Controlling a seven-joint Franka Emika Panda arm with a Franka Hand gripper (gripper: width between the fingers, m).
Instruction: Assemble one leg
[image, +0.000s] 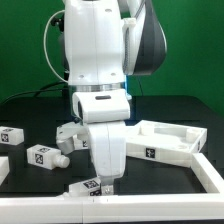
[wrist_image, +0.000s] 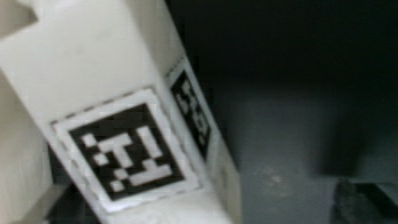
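A green wall backs the black tabletop (image: 25, 112); the white arm (image: 100, 60) reaches down near the front edge, its jaws at the leg (image: 88, 186) lying there; the wrist view shows its square tag (wrist_image: 121, 150) very close. The jaws only straddle it and do not grip it yet. A spare leg (image: 42, 155) lies at the exterior view's left; the tray piece (image: 165, 140) lies at its right. The step looks like picking up; next comes a firm squeeze, then the jaws open again.
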